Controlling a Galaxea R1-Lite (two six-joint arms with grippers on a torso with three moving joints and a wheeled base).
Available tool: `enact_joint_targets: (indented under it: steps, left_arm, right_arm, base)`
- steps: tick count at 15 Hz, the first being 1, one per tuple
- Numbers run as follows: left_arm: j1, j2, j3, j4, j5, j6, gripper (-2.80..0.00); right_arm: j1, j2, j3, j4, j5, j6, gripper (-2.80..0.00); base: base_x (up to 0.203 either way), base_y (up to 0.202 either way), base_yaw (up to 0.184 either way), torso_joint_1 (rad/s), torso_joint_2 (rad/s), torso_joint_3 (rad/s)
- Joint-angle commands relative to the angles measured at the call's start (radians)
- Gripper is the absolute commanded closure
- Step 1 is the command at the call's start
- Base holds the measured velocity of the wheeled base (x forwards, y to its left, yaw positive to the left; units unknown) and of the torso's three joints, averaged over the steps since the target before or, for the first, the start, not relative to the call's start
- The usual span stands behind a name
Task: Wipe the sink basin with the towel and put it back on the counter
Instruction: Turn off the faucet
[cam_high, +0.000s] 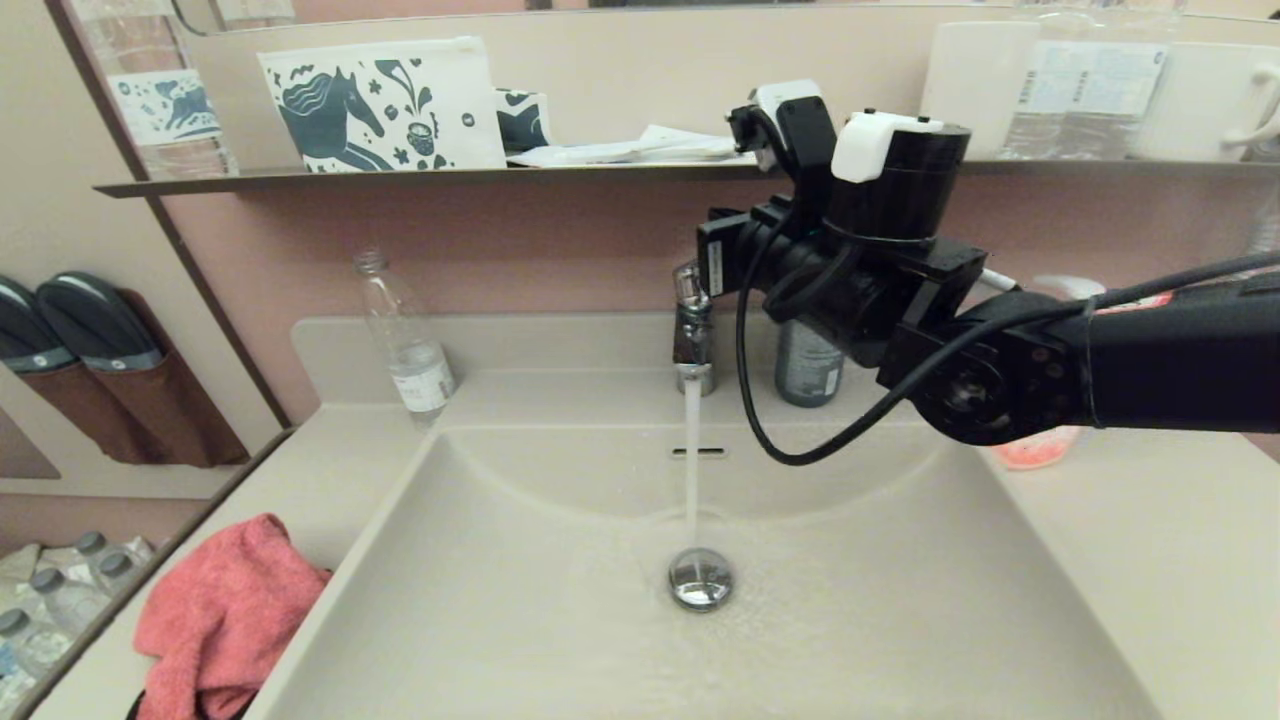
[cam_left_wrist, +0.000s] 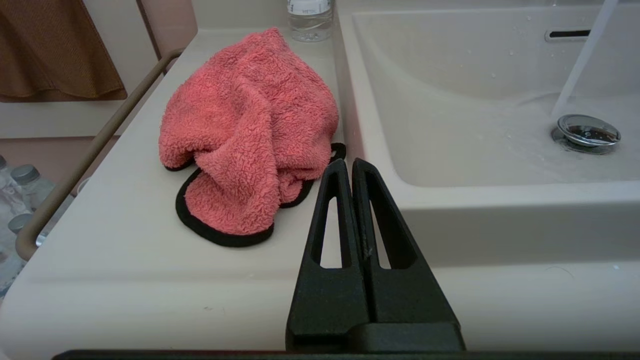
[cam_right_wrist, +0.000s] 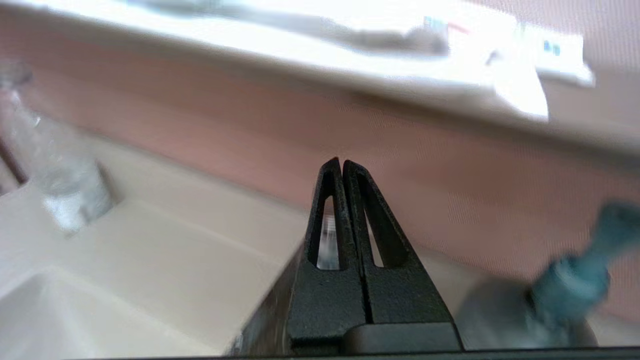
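The coral-pink towel (cam_high: 225, 610) with a black hem lies bunched on the counter (cam_high: 1150, 560) to the left of the sink basin (cam_high: 520, 600). Water runs from the chrome faucet (cam_high: 693, 340) onto the round drain plug (cam_high: 700, 578). In the left wrist view my left gripper (cam_left_wrist: 348, 161) is shut and empty, low over the counter (cam_left_wrist: 125, 260) between the towel (cam_left_wrist: 250, 125) and the basin's left rim (cam_left_wrist: 370, 150). My right arm reaches across the basin to the top of the faucet. Its gripper (cam_right_wrist: 342, 161) is shut with nothing in it.
A clear plastic bottle (cam_high: 405, 340) stands at the back left of the basin, and a grey can (cam_high: 808, 365) and a pink soap bottle (cam_high: 1040, 450) at the back right. A dark shelf (cam_high: 400, 178) runs above. A rail (cam_left_wrist: 90, 155) edges the counter's left side.
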Motion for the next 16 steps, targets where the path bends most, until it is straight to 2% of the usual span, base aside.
enact_joint_targets:
  steps: [1,5,11,16]
  left_arm:
    - [0.0,0.0,0.0,0.0,0.0,0.0,0.0]
    - [0.0,0.0,0.0,0.0,0.0,0.0,0.0]
    - [0.0,0.0,0.0,0.0,0.0,0.0,0.0]
    - [0.0,0.0,0.0,0.0,0.0,0.0,0.0]
  right_arm:
    - [-0.007,0.079,-0.088,0.023,-0.011,-0.006,0.0]
    - [-0.025,0.119,-0.185,0.1,-0.016,-0.008,0.0]
    - [-0.025,0.095,-0.172,0.215,-0.035,-0.007,0.0]
    - [-0.024,0.03,-0.11,0.314,-0.036,-0.007,0.0]
  base:
    - [0.0,0.0,0.0,0.0,0.0,0.0]
    - [0.0,0.0,0.0,0.0,0.0,0.0]
    - [0.0,0.0,0.0,0.0,0.0,0.0]
    - [0.0,0.0,0.0,0.0,0.0,0.0]
